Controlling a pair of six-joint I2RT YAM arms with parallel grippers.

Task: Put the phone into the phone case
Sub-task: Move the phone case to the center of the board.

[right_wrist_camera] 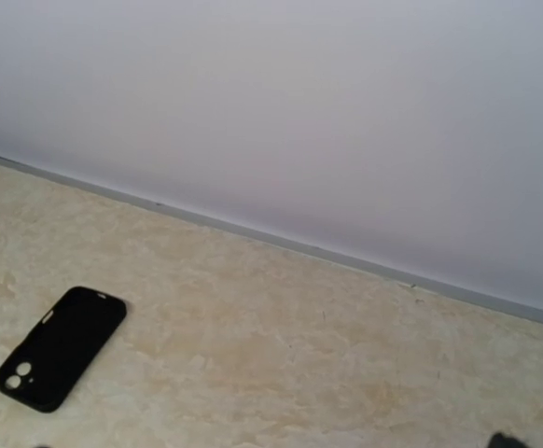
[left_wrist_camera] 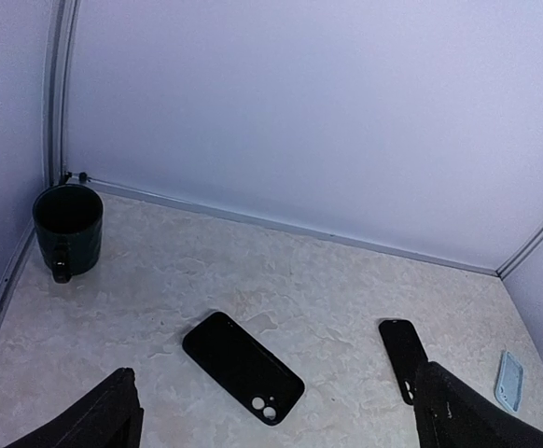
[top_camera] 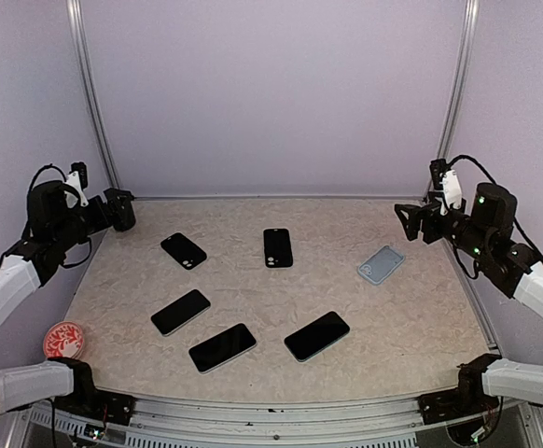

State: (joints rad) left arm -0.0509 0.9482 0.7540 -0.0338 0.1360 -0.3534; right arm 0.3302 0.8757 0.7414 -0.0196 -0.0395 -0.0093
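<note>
Phone (top_camera: 316,336) lies screen-up near centre-right, 2 more to its left; 2 black cases (top_camera: 277,247) lie farther back, and a blue-grey case (top_camera: 381,264) sits at right. Left gripper (left_wrist_camera: 273,401) and right gripper (top_camera: 405,222) hang spread wide, empty, by the side walls. Likely stiff, slick, glass-faced: pinch across long edges, low. Thin profile leaves little to grab.

glossy glass-fronted phones (top_camera: 316,336), matt black cases (top_camera: 277,247), smooth marbled tabletop (top_camera: 411,317), glossy dark mug (left_wrist_camera: 67,227)

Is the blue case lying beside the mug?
No, the blue case lies on the right side, while the mug stands in the far left corner.
</note>
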